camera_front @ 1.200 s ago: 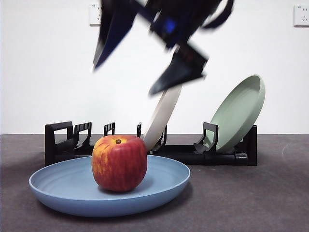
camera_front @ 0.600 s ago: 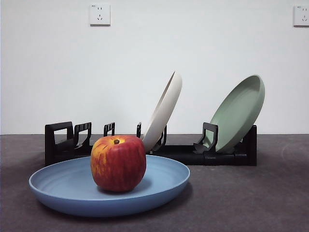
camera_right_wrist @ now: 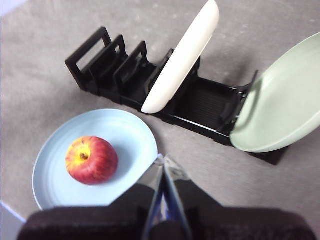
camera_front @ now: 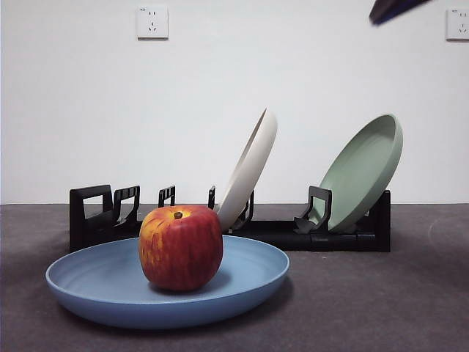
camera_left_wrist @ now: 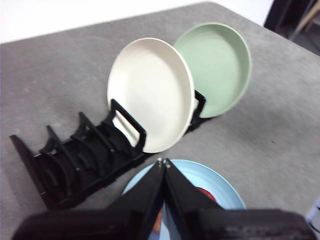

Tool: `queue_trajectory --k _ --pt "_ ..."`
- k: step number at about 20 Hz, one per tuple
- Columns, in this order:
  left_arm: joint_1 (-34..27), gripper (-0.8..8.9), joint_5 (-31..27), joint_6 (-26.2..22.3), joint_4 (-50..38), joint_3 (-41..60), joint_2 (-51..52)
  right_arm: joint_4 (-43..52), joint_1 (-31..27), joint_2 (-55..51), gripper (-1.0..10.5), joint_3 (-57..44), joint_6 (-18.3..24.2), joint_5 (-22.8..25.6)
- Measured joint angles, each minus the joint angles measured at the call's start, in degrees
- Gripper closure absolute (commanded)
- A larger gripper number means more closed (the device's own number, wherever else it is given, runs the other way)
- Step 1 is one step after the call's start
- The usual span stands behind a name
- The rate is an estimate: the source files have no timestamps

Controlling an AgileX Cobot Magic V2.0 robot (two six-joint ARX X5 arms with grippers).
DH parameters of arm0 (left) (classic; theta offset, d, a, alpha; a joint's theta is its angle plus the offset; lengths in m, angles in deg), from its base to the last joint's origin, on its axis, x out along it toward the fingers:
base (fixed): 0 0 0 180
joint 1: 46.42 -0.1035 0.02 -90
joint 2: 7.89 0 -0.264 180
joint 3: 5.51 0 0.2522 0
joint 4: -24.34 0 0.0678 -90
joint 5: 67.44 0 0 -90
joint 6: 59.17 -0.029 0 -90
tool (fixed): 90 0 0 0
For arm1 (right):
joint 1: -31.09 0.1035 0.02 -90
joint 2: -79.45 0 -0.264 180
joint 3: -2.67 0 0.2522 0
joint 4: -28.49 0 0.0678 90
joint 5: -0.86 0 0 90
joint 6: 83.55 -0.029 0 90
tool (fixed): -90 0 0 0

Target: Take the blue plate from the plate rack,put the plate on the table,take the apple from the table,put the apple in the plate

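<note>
The red apple (camera_front: 181, 248) sits upright in the blue plate (camera_front: 95, 282), which lies flat on the table (camera_front: 410, 308) in front of the black plate rack (camera_front: 95, 216). My right gripper (camera_right_wrist: 162, 160) is shut and empty, held high above the table beside the plate (camera_right_wrist: 127, 137) and the apple (camera_right_wrist: 92, 160). My left gripper (camera_left_wrist: 163, 162) is shut and empty, high above the blue plate (camera_left_wrist: 222, 182), whose apple (camera_left_wrist: 205, 193) shows only as a red sliver behind the jaws. A black arm tip (camera_front: 396, 9) shows at the top right corner of the front view.
A cream-white plate (camera_front: 249, 169) leans in the rack's middle slot and a sage-green plate (camera_front: 363, 172) leans at its right end. The rack's left slots (camera_right_wrist: 107, 62) hold nothing. Wall sockets (camera_front: 152, 22) are on the white wall behind.
One second ago a blurred arm hung above the apple and rack; it rose out of the front view. Now only a black tip shows at the top right. Apple and plate stayed put.
</note>
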Motion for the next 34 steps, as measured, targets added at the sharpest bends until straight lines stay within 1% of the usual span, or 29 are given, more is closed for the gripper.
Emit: queue_trajectory --k 3,6,9,10,14,23,25,27,29,31,34 --pt "2.12 8.22 -5.64 1.4 -5.73 6.82 3.61 10.1 0.04 -2.12 9.6 -8.92 -1.88 0.0" --pt "4.92 8.22 -8.44 2.16 -9.86 11.76 5.49 18.4 0.52 -2.51 9.6 -17.38 -3.19 0.04" --pt "7.96 8.22 -15.12 3.43 -11.43 14.16 5.31 20.65 0.81 -2.05 9.6 -19.8 -3.48 0.07" --pt "8.41 8.22 -15.91 3.58 -11.63 14.16 4.81 21.2 0.81 -2.03 9.6 -19.8 -3.82 0.13" --pt "8.46 8.14 -16.02 3.85 -9.81 14.16 4.55 21.14 0.79 -2.03 9.5 -19.8 -4.87 0.17" --pt "8.48 8.14 -16.04 3.85 -9.7 14.16 4.57 21.11 0.79 -2.03 9.5 -19.8 -4.92 0.2" --pt "8.44 8.14 -16.44 3.39 -7.3 14.21 6.29 21.09 0.79 -2.03 9.5 -19.8 -4.92 0.17" --pt "6.91 8.14 -17.38 1.03 -5.75 14.23 11.37 21.07 0.79 -2.03 9.5 -19.8 -4.92 0.17" --pt "3.63 8.14 -17.53 0.07 -5.14 14.32 16.04 20.94 0.79 -2.03 9.5 -19.8 -4.92 0.17" --pt "-0.96 8.14 -17.55 -0.35 -5.51 15.56 21.31 20.92 0.79 -2.03 9.5 -19.8 -4.92 0.17" --pt "-9.01 8.14 -17.53 -0.61 -5.66 21.4 28.52 20.9 0.79 -2.03 9.5 -19.8 -4.92 0.17"
